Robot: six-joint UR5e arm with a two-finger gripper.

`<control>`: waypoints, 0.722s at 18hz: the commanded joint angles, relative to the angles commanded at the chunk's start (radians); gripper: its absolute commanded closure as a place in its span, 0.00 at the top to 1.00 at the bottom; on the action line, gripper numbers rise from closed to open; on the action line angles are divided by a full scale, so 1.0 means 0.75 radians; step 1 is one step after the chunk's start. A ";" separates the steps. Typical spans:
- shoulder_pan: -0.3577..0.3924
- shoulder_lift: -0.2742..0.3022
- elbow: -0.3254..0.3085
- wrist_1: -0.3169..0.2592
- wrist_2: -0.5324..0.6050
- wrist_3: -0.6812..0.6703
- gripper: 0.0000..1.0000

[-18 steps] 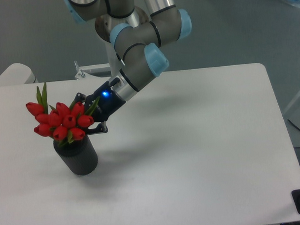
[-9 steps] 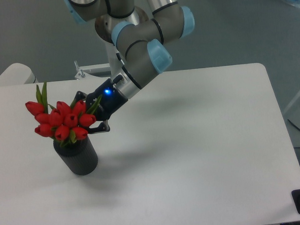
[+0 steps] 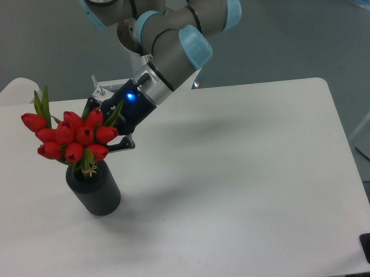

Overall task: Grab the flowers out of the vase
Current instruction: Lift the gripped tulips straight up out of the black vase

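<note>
Tulip bunch [image 3: 70,137]: red buds, green pointed leaves, sits above the vase [image 3: 94,191] near the table's left edge, roughly mid-depth. Buds are clear of the vase mouth; the short stems with a pale tie show right at the rim, so the stem ends look to be at or just inside the mouth, hard to say which from this angle. Two tall leaves stick up at the bunch's left side.

Vase: dark ribbed cylinder, upright on the white table [image 3: 247,173], directly under the bunch.

Gripper [image 3: 109,134]: comes in from the right at a downward slant, black fingers pressed into the right side of the bunch, one above and one below the outer buds. Reads as clamped on the flowers, jaws narrow. Blue LED lit on the gripper body just behind the fingers.

UR5e arm [image 3: 169,36]: grey links with light blue joint caps, reaching from the table's far edge down toward the left.

No legible labels or writing on anything; some small marks on the gripper body are too blurred to read.
</note>
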 joint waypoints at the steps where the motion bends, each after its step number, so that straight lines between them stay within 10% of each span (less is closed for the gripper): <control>1: 0.008 0.010 0.002 0.000 0.000 -0.010 0.23; 13: 0.029 0.117 0.065 -0.002 -0.002 -0.231 0.23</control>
